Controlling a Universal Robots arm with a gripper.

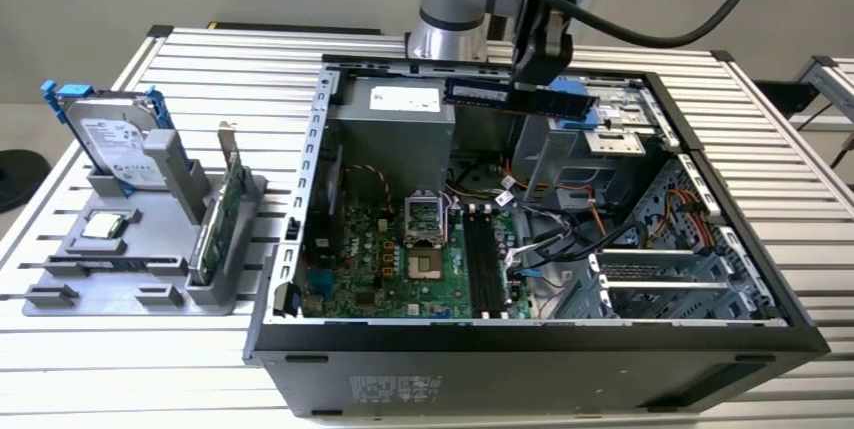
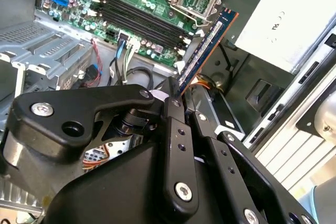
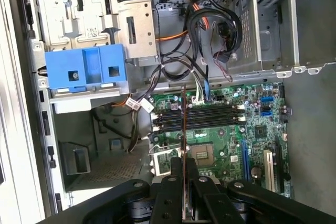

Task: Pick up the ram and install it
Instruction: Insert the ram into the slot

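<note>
Fingers (image 3: pixel 172 192) clamp the ram (image 3: pixel 183 129) edge-on, hanging clear above the open case (image 1: pixel 534 359).

Black pincer (image 2: pixel 176 98) with silver screws (image 2: pixel 183 191); grey arm (image 1: pixel 445 9), perhaps blue-trimmed; black cable (image 1: pixel 663 41).

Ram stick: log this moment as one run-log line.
gripper: shut on ram | ram: held above open computer case, not seated | memory slots: empty

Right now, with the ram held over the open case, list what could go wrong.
The ram in the gripper lies crosswise to the memory slots; lowered unturned, it might hit the motherboard instead of seating. Loose cables crowd one end of the slots and could snag it.
</note>
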